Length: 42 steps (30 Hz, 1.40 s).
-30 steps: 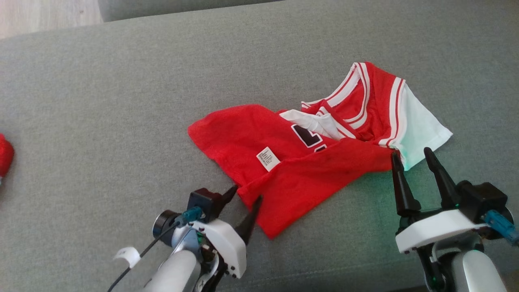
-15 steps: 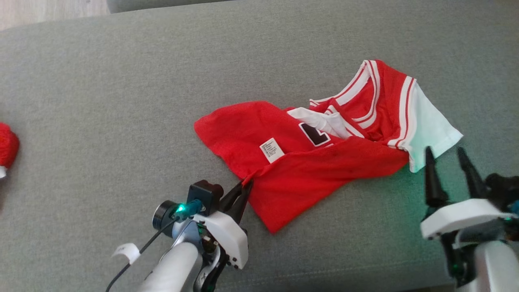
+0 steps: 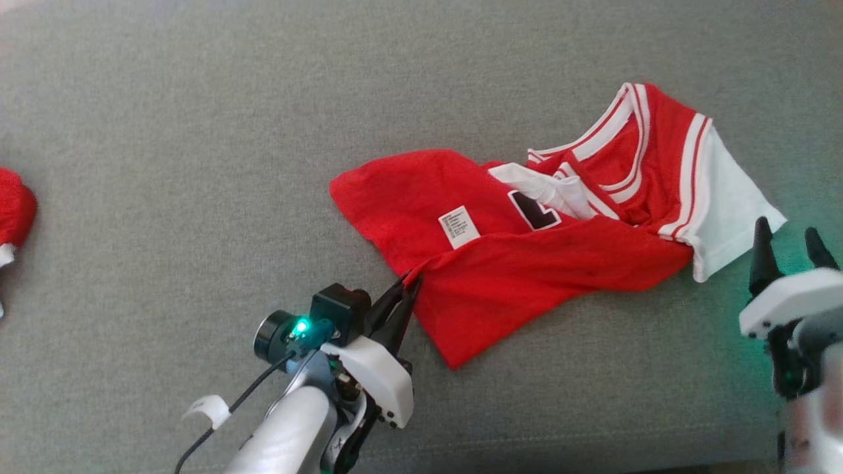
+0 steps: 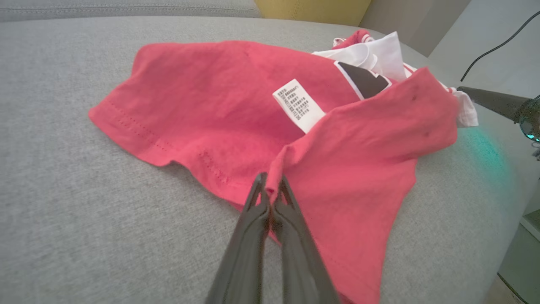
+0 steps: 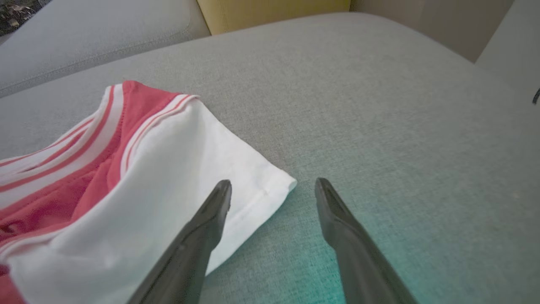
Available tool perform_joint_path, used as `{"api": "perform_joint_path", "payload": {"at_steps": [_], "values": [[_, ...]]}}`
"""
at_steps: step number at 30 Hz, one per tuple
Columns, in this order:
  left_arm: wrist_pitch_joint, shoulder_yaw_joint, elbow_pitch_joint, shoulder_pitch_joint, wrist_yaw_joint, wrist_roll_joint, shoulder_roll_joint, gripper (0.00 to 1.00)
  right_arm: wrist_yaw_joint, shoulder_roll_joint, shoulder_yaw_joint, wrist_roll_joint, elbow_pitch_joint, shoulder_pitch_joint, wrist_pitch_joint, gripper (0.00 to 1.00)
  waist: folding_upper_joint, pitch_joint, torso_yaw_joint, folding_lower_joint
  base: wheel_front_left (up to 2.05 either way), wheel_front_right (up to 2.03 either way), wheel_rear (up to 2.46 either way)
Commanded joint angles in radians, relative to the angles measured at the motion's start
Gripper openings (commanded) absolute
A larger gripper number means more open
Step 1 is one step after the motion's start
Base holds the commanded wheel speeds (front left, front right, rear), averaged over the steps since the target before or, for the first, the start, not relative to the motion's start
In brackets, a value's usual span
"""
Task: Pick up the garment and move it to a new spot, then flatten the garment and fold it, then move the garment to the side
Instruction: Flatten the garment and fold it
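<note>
In the wrist views, left hand (image 4: 272, 182) pinches garment (image 4: 211, 109) hem, right hand (image 5: 273, 183) spread wide.

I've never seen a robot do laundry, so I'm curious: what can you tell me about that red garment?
The garment is thin red fabric with white striped trim, a white panel at one end, a dark numeral patch and a white label. It lies crumpled and partly folded over on the grey cushion. The left gripper pinches its near edge.
</note>
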Motion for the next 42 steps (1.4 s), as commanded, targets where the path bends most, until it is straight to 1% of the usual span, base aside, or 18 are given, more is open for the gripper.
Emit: {"api": "perform_joint_path", "payload": {"at_steps": [1, 8, 9, 10, 11, 16, 20, 25, 26, 30, 34, 38, 42], "values": [[-0.013, 0.018, -0.038, -0.045, 0.001, 0.007, 0.008, 0.0, -0.001, -0.022, 0.008, -0.007, -0.002, -0.049, 0.017, 1.0, 0.0, 0.018, 0.006, 0.0, 0.0, 0.0, 0.0], [-0.025, 0.007, -0.049, -0.062, -0.002, 0.01, 0.008, 0.0, -0.001, -0.031, -0.021, -0.009, 0.085, -0.115, 0.056, 1.0, 0.0, 0.048, 0.017, 0.0, 0.0, 0.0, 0.0], [-0.028, 0.007, -0.05, -0.064, -0.002, 0.011, 0.008, 0.0, -0.001, -0.033, -0.021, -0.005, 0.1, -0.12, 0.063, 0.48, 0.0, 0.051, 0.018, 0.0, 0.0, 0.0, 0.0], [-0.031, 0.007, -0.052, -0.066, -0.001, 0.011, 0.009, 0.0, -0.001, -0.035, -0.021, -0.001, 0.112, -0.124, 0.068, 0.16, 0.0, 0.053, 0.02, 0.0, 0.0, 0.0, 0.0], [-0.034, 0.007, -0.054, -0.066, 0.0, 0.011, 0.01, 0.0, -0.001, -0.034, -0.02, 0.008, 0.121, -0.127, 0.071, 0.0, 0.0, 0.055, 0.021, 0.0, 0.0, 0.0, 0.0], [-0.045, 0.013, -0.084, -0.064, 0.016, 0.018, 0.027, 0.0, -0.001, -0.043, -0.013, 0.051, 0.108, -0.122, 0.029, 0.0, 0.0, 0.053, 0.027, 0.0, 0.0, 0.0, 0.0], [-0.048, 0.028, -0.146, -0.052, 0.042, 0.026, 0.052, 0.0, -0.001, -0.047, 0.007, 0.099, 0.022, -0.096, -0.017, 0.0, 0.0, 0.037, 0.028, 0.0, 0.0, 0.0, 0.0], [-0.049, 0.07, -0.264, -0.036, 0.082, 0.033, 0.095, 0.0, -0.001, -0.058, 0.06, 0.202, -0.169, -0.05, -0.027, 0.0, 0.0, 0.006, 0.022, 0.0, 0.0, 0.0, 0.0], [-0.047, 0.089, -0.316, -0.034, 0.098, 0.036, 0.113, 0.0, -0.001, -0.069, 0.081, 0.236, -0.261, -0.03, -0.019, 0.0, 0.0, -0.009, 0.021, 0.0, 0.0, 0.0, 0.0], [-0.042, 0.125, -0.411, -0.045, 0.123, 0.047, 0.144, 0.0, -0.001, -0.077, 0.109, 0.303, -0.451, -0.008, 0.013, 0.0, 0.0, -0.041, 0.021, 0.0, 0.0, 0.0, 0.0], [-0.028, 0.161, -0.486, -0.073, 0.142, 0.057, 0.172, 0.0, -0.001, -0.082, 0.118, 0.345, -0.623, -0.024, 0.053, 0.0, 0.0, -0.073, 0.021, 0.0, 0.0, 0.0, 0.0], [-0.012, 0.201, -0.55, -0.117, 0.155, 0.068, 0.2, 0.0, -0.001, -0.097, 0.11, 0.362, -0.747, -0.072, 0.088, 0.0, 0.0, -0.107, 0.024, 0.0, 0.0, 0.0, 0.0], [0.01, 0.242, -0.603, -0.167, 0.16, 0.073, 0.23, 0.0, -0.001, -0.112, 0.094, 0.358, -0.812, -0.131, 0.125, 0.0, 0.0, -0.143, 0.028, 0.0, 0.0, 0.0, 0.0]]}}
